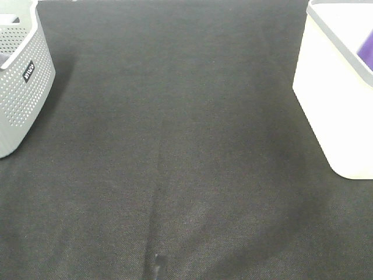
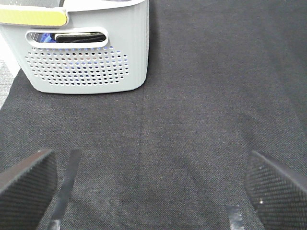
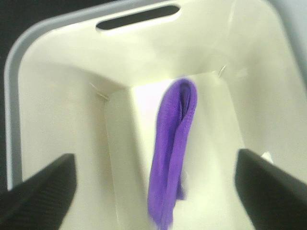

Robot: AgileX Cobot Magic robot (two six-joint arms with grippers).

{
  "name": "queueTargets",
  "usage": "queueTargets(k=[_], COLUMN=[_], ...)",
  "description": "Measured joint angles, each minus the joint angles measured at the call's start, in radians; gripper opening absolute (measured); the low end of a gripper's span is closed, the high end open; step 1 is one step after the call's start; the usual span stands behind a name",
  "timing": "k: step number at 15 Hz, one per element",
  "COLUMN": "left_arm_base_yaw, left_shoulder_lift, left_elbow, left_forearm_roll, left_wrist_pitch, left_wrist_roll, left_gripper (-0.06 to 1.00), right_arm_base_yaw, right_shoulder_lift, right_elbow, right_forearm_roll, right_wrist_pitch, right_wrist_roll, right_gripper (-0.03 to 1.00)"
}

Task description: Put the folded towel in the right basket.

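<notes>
A purple folded towel (image 3: 172,153) lies on the floor of the white right basket (image 3: 57,134). In the exterior high view only a purple sliver of the towel (image 1: 367,49) shows inside that basket (image 1: 332,111) at the right edge. My right gripper (image 3: 153,191) is open and empty, held above the basket's inside with the towel below and between its fingers. My left gripper (image 2: 148,187) is open and empty, low over the black cloth and facing the grey perforated left basket (image 2: 86,57). Neither gripper shows in the exterior high view.
The grey perforated basket (image 1: 20,76) stands at the far left and holds dark items seen through its handle slot (image 2: 79,37). A black cloth (image 1: 175,163) covers the table between the two baskets.
</notes>
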Motion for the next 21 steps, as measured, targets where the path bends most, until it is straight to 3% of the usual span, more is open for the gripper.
queueTargets(k=[2, 5, 9, 11, 13, 14, 17, 21], left_arm_base_yaw=[0.0, 0.0, 0.0, 0.0, 0.0, 0.0, 0.0, 0.0], left_shoulder_lift=[0.0, 0.0, 0.0, 0.0, 0.0, 0.0, 0.0, 0.0], left_elbow=[0.0, 0.0, 0.0, 0.0, 0.0, 0.0, 0.0, 0.0], left_forearm_roll=[0.0, 0.0, 0.0, 0.0, 0.0, 0.0, 0.0, 0.0], left_wrist_pitch=[0.0, 0.0, 0.0, 0.0, 0.0, 0.0, 0.0, 0.0], left_wrist_roll=[0.0, 0.0, 0.0, 0.0, 0.0, 0.0, 0.0, 0.0], left_gripper=[0.99, 0.99, 0.99, 0.99, 0.99, 0.99, 0.99, 0.99], right_arm_base_yaw=[0.002, 0.016, 0.233, 0.271, 0.271, 0.271, 0.271, 0.271], right_shoulder_lift=[0.022, 0.016, -0.054, -0.133, -0.325, -0.325, -0.669, -1.245], right_elbow=[0.0, 0.0, 0.0, 0.026, 0.228, 0.228, 0.651, 1.208], right_forearm_roll=[0.066, 0.073, -0.094, -0.117, -0.128, -0.128, -0.198, -0.212], right_wrist_pitch=[0.0, 0.0, 0.001, 0.0, -0.002, -0.002, -0.007, -0.072], right_wrist_roll=[0.001, -0.003, 0.065, 0.12, 0.118, 0.118, 0.101, 0.083], right_gripper=[0.96, 0.98, 0.98, 0.98, 0.98, 0.98, 0.98, 0.98])
